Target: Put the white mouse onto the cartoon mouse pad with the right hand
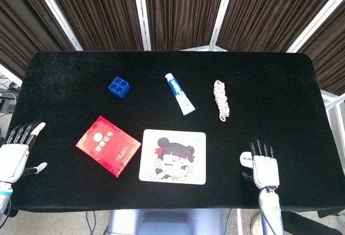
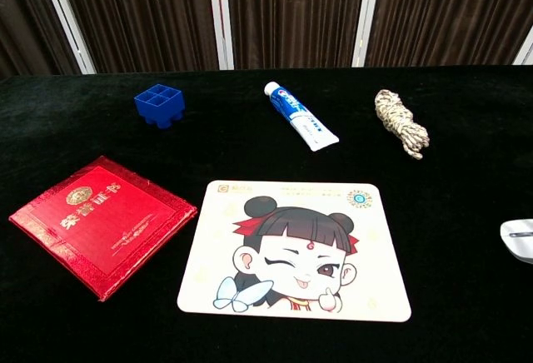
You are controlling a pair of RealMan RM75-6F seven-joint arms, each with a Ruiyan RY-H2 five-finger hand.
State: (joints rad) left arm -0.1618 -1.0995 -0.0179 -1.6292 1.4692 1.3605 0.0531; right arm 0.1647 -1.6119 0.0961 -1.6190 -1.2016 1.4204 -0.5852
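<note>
Head view: right hand (image 1: 264, 165) spread over white mouse (image 1: 246, 158), contact unclear; cartoon mouse pad (image 1: 173, 156) well apart.

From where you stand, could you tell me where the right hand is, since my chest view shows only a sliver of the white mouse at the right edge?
Observer: In the head view the right hand is over the white mouse, hiding most of it; only the mouse's left end shows.
Operator: Thank you. Is it gripping the mouse?
Observer: I cannot tell; the fingers point toward the far edge of the table, and contact is hidden beneath the palm.
Operator: And the left hand?
Observer: The left hand holds nothing and sits at the table's near-left corner, fingers apart, far from the cartoon mouse pad.
</note>
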